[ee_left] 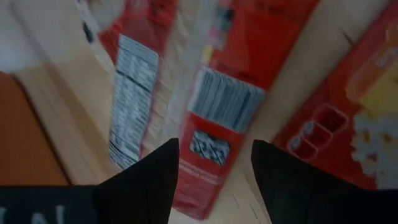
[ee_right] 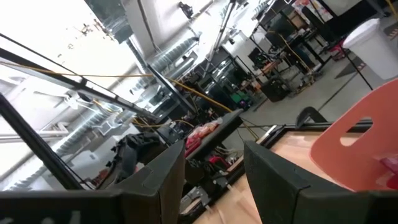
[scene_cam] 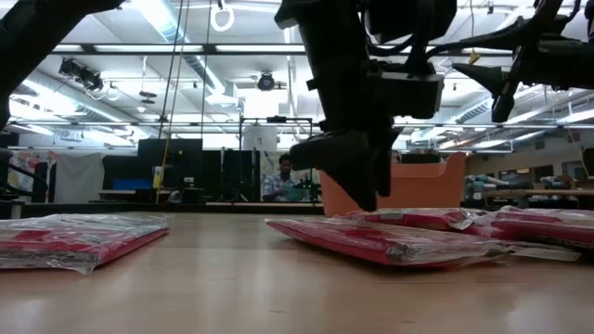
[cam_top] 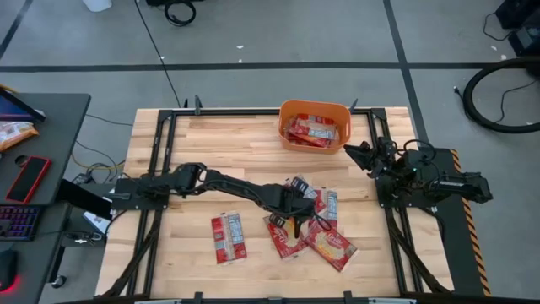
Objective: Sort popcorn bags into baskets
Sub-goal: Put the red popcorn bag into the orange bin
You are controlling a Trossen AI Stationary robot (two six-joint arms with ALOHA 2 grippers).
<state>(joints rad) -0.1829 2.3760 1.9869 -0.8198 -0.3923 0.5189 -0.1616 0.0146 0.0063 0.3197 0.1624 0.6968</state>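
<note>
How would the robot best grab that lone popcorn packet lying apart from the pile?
Probably from straight above, pinching across the narrow width of the lone popcorn packet. It lies flat on the table, clear of others, so its long edges are free for the left pincer.

Left gripper (cam_top: 291,221) low, jaws apart; right gripper (cam_top: 353,151) raised, jaws apart.

A red phone (cam_top: 28,179) lies beside a keyboard (cam_top: 17,224).

No text I can read anywhere. Under my left claw (ee_left: 211,180), the popcorn bags (ee_left: 224,93) show a white nutrition-style panel at centre-left of frame and a barcode block mid-frame; both too blurred to make out.
</note>
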